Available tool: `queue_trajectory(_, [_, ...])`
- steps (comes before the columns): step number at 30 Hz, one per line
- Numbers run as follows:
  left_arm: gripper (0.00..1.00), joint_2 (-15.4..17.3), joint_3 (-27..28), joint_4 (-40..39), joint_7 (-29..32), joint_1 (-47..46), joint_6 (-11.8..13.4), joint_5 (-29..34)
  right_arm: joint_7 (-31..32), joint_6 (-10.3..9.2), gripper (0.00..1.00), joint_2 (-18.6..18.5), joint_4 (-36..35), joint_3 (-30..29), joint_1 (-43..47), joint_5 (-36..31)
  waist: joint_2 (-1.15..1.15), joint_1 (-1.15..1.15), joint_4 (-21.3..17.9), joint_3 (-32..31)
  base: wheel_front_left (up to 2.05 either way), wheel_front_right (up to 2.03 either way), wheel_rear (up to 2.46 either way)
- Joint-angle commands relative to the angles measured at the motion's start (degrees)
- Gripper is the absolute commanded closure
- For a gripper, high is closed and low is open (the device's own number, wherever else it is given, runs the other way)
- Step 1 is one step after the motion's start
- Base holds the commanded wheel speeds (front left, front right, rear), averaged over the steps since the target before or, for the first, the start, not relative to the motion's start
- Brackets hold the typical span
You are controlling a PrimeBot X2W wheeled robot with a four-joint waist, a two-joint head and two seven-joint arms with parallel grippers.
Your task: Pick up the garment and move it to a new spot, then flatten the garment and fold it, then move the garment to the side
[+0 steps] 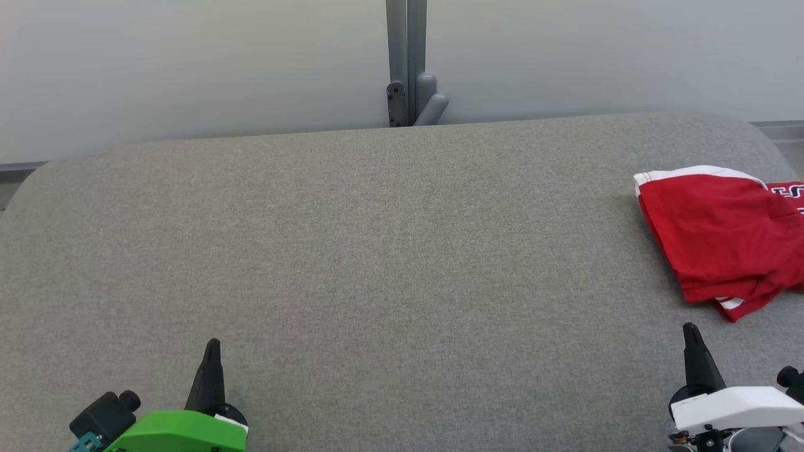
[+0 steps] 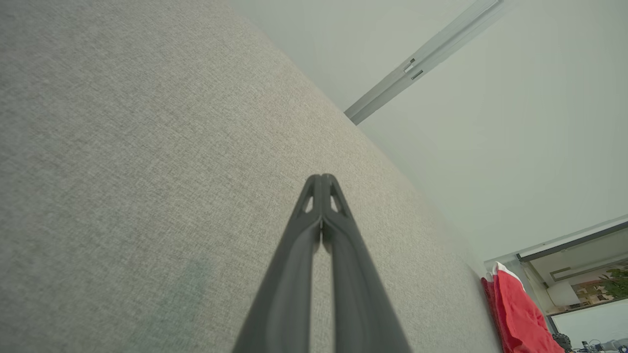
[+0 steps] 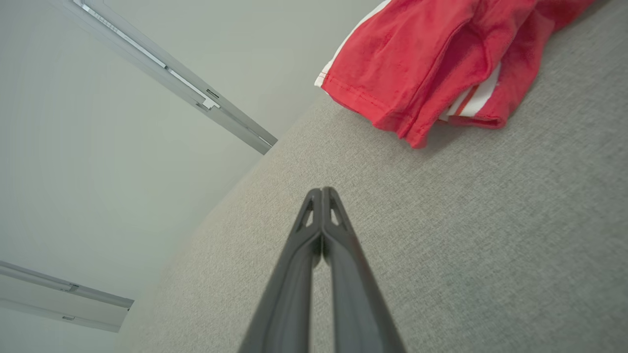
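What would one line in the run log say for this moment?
garment: red, rumpled, far right of grey surface | left end effector: shut, empty | right end effector: shut, empty, short of garment

A: Left end effector (image 1: pixel 212 346)?
B: Green housing (image 1: pixel 179 433), black knob (image 1: pixel 129 399), teal corner (image 1: pixel 78 444), long dark tapered fingers (image 1: pixel 207 383).
A: Right end effector (image 1: pixel 691 331)?
B: White housing (image 1: pixel 735 407), black knob (image 1: pixel 786 376), same dark fingers (image 1: pixel 700 367), slotted at tips.

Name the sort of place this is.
Probably an indoor lab or test room for folding clothes: a wide table covered in grey fabric, a plain pale wall with a metal post, and one red garment lying there.
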Motion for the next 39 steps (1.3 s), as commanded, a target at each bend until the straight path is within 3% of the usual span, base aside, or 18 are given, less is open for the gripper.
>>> queue_trajectory(1, [1.00,0.6,0.6,-0.9,0.4,-1.5,-0.4,-2.4,0.5,-0.01,1.00,-0.4,-0.4,0.1,-1.6,2.4,0.21,0.00,0.0,0.0,0.00,0.00,0.00])
queue_trajectory(39, [1.00,0.7,4.8,-1.6,6.2,-4.1,-2.0,-24.2,6.5,-0.02,1.00,-0.7,0.4,1.3,-5.0,27.0,0.39,0.00,-0.2,-0.1,0.00,0.00,0.00])
